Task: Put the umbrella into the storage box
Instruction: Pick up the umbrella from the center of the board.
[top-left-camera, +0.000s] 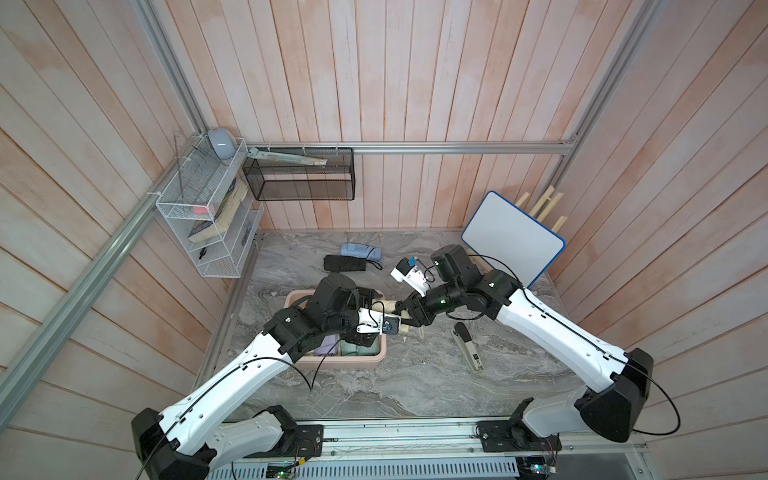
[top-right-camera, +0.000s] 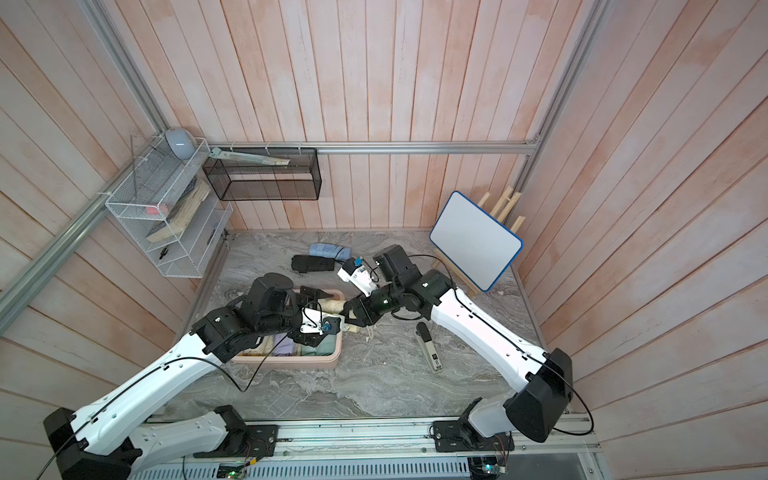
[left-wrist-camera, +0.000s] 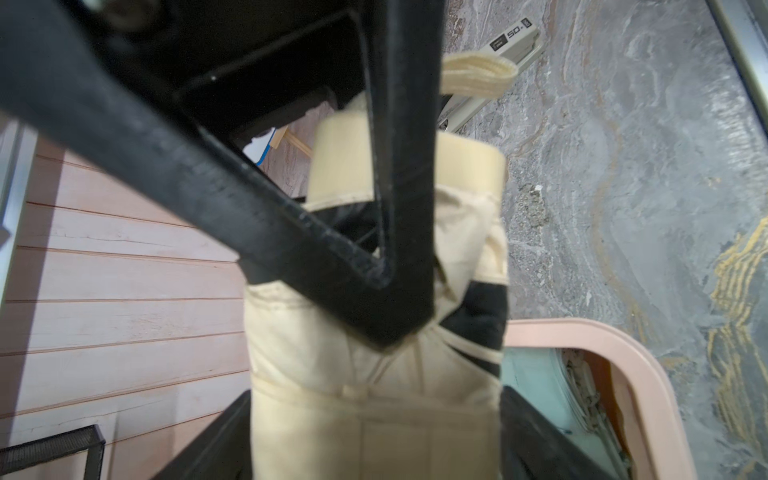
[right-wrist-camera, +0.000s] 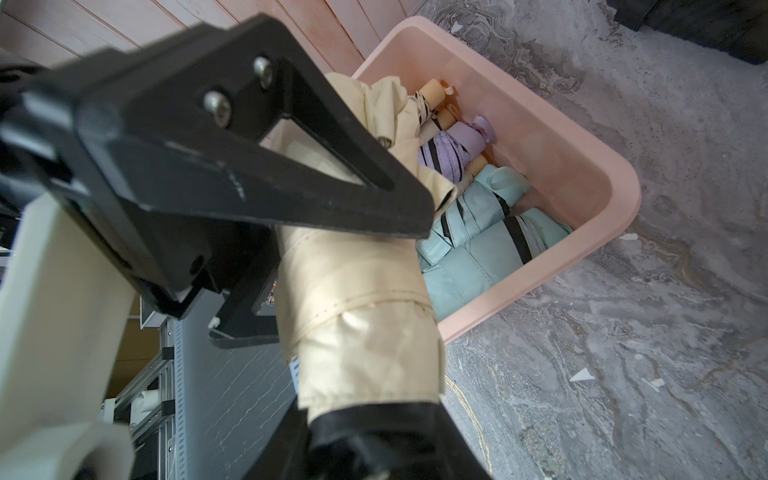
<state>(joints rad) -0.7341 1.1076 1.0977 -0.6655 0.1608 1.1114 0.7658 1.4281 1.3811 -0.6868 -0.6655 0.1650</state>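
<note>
**Cream folded umbrella** (right-wrist-camera: 353, 282): the canopy is loosely pleated, with black lining showing at the folds. One end carries a cream cap-shaped handle (left-wrist-camera: 469, 166) and a woven wrist loop (left-wrist-camera: 478, 75). The umbrella hangs clear of the marble bench (top-left-camera: 436, 386), across the rim of the pale pink storage box (top-left-camera: 365, 362) on the left arm's side. Its handle end points out over the bench towards the stapler (top-left-camera: 467, 347).

**Right pincer** (top-left-camera: 400, 316): clamped across the umbrella near the handle. The right arm is stretched inward.

**Left pincer** (left-wrist-camera: 376, 395): the jaws are spread, one on each side of the canopy end. Whether they press the fabric cannot be told. The left arm is bent over the box, which holds stored umbrellas (right-wrist-camera: 478, 232) in mint, lilac and cream.
</note>
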